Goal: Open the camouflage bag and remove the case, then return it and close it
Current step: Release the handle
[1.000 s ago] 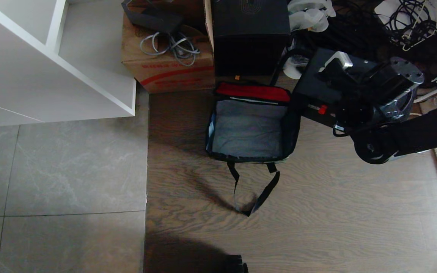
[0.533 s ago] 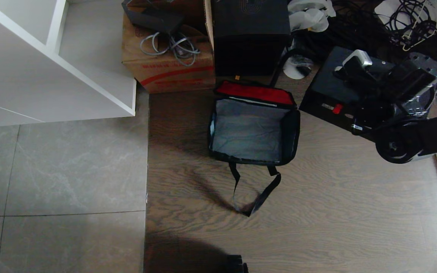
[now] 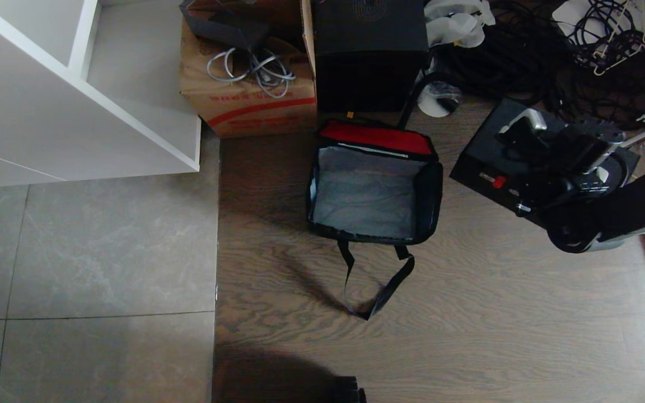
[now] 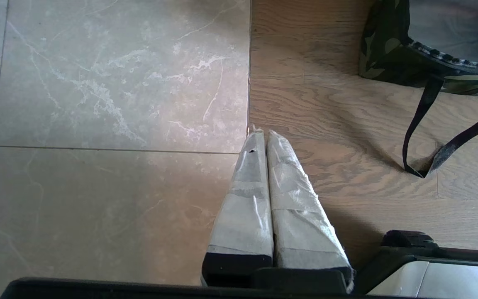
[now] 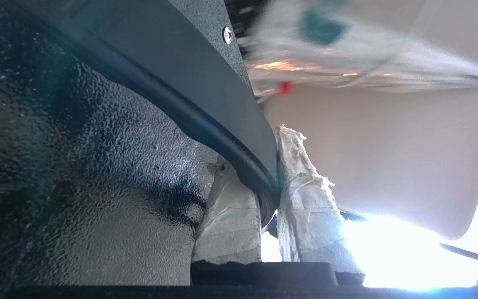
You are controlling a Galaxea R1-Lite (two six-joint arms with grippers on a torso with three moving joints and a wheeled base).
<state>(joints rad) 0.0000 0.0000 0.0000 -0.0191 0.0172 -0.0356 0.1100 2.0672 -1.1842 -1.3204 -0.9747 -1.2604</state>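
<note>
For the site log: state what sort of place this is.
Probably a lab or storeroom corner indoors: a cardboard box with loose cables, a tangle of black cables on the wood floor, and a white shelf unit.

Your right arm is a thick black sleeve-like link ending in a round, glossy black joint housing with silver trim. A silver-grey camera block sits on the wrist. On the left gripper, you see two tapered fingers wrapped in wrinkled white tape above a black base. The right gripper's fingers wear the same frayed white wrapping.
</note>
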